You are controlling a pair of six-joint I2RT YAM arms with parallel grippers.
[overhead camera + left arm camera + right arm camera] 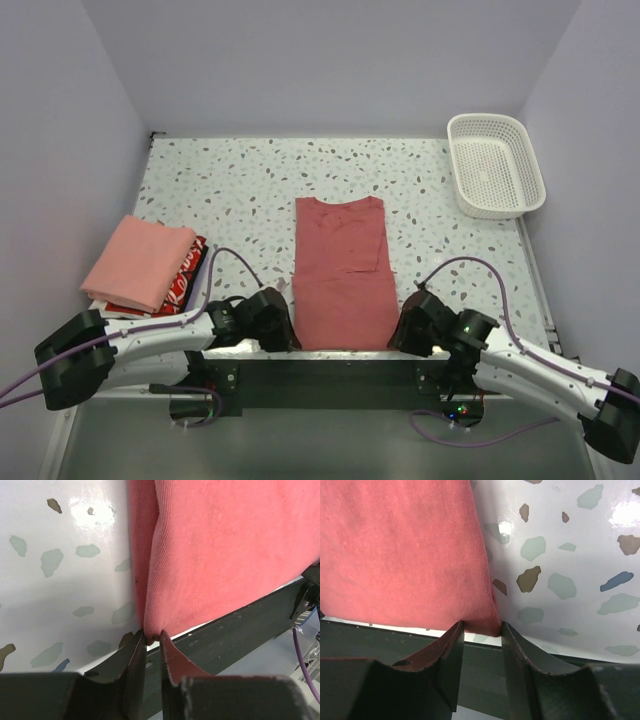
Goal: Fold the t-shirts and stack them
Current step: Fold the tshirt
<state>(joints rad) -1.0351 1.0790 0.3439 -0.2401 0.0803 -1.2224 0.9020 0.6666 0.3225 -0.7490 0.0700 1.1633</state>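
Note:
A brick-red t-shirt (pixel 340 270), folded into a long strip, lies in the middle of the table and reaches the near edge. My left gripper (pixel 285 335) is at its near left corner. In the left wrist view the gripper (pixel 152 639) is nearly closed, with the bunched corner of the shirt (pixel 225 545) pinched between the tips. My right gripper (pixel 402 335) is at the near right corner. In the right wrist view the gripper (pixel 482 626) stands apart, astride the flat corner of the shirt (pixel 400 550). A folded salmon-pink t-shirt (pixel 138 262) tops a stack at the left.
Under the salmon-pink shirt lies a red and dark folded one with white print (pixel 185 283). A white lattice basket (pixel 495 165) stands at the back right corner. The table's dark front rail (pixel 240 630) runs just under both grippers. White walls close in on three sides.

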